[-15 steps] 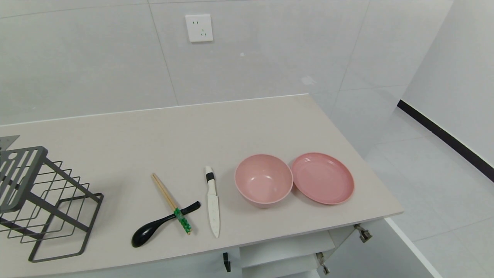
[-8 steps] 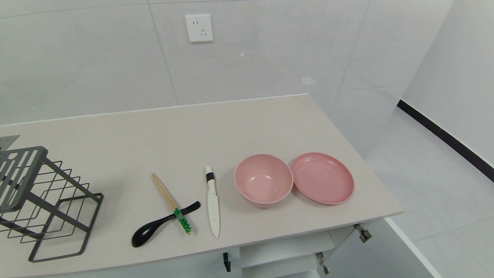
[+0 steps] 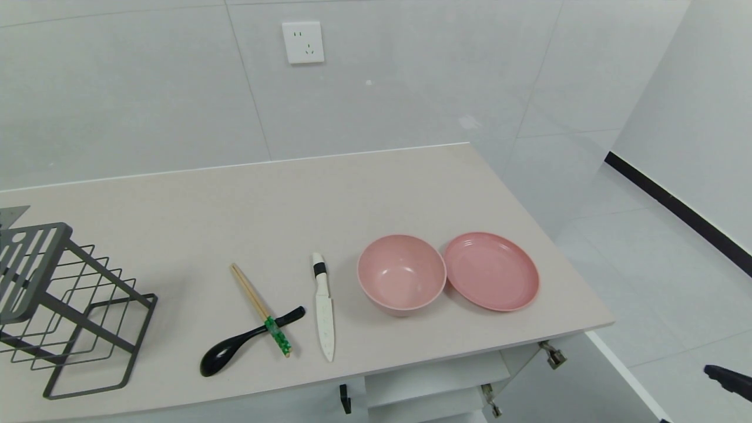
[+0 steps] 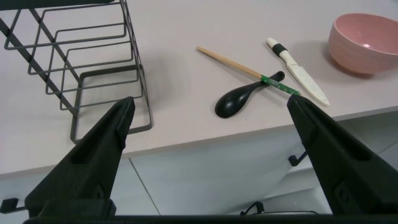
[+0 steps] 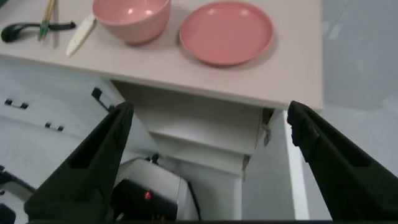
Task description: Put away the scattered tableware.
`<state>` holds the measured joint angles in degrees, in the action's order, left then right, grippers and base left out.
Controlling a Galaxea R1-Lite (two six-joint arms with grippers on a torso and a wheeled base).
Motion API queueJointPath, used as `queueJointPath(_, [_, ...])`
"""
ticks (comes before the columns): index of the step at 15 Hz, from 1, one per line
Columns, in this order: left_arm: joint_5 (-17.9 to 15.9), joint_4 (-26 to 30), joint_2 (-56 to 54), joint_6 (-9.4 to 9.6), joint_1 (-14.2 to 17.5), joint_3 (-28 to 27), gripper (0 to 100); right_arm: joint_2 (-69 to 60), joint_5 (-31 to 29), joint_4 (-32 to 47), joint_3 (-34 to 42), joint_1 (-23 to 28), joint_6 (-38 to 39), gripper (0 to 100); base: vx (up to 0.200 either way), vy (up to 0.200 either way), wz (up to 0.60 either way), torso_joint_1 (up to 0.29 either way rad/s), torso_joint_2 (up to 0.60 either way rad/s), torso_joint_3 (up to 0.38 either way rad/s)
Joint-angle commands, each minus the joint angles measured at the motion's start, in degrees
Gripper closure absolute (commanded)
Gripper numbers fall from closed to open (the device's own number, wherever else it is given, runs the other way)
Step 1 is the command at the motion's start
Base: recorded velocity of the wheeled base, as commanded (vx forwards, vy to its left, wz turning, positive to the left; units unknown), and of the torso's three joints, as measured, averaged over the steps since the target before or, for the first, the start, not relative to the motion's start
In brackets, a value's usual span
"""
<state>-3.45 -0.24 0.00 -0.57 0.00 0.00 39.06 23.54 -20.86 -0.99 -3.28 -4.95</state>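
Centrally on the tabletop [image 3: 352, 194], knife [image 3: 324, 305] lies handle to wall [image 3: 411, 88], tip to near edge; chopsticks [image 3: 260, 308] slant across black spoon [image 3: 247, 341] handle. Rightward, pink bowl [image 3: 402, 275] just beside pink plate [image 3: 491, 270]. Empty, spread wide: left hand [image 4: 209, 102], right hand [image 5: 209, 109].

Ahead of me a beige counter [image 3: 305, 200] meets a grey tiled wall [image 3: 147, 106] with a white outlet [image 3: 302, 42]. Under the counter's front edge I see an open cabinet [image 3: 437, 379], hinges [image 3: 552, 354] bare.

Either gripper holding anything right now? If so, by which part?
Nothing held. The left gripper and right gripper are both open and empty; the black spoon, chopsticks, knife, bowl and plate lie on the counter.
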Motion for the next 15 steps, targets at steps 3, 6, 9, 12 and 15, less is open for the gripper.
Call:
queueJointPath(3, [0.02, -0.02, 0.0, -0.04, 0.0, 0.0, 0, 14.91, 0.19, -1.55, 0.99, -0.94, -0.15, 0, 0.0, 0.0, 0.0, 0.0, 0.0, 0.0])
queueJointPath(6, [0.11, -0.02, 0.0, -0.04, 0.0, 0.0, 0, 18.95, 0.19, -5.86, 0.99, -0.5, -0.15, 0, 0.0, 0.0, 0.0, 0.0, 0.0, 0.0])
queueJointPath(9, [0.11, -0.02, 0.0, -0.04, 0.0, 0.0, 0, 35.3, 0.19, -21.33, 0.99, -0.5, 0.03, 0, 0.0, 0.0, 0.0, 0.0, 0.0, 0.0])
queueJointPath(12, [0.2, -0.02, 0.09, -0.04, 0.0, 0.0, 0, 52.61, 0.01, -39.52, 0.99, -1.91, -0.06, 0, 0.0, 0.0, 0.0, 0.0, 0.0, 0.0])
queueJointPath(15, [0.2, -0.02, 0.0, -0.04, 0.0, 0.0, 0, 59.12, 0.01, -47.43, 0.99, -2.08, 1.52, 0, 0.0, 0.0, 0.0, 0.0, 0.0, 0.0])
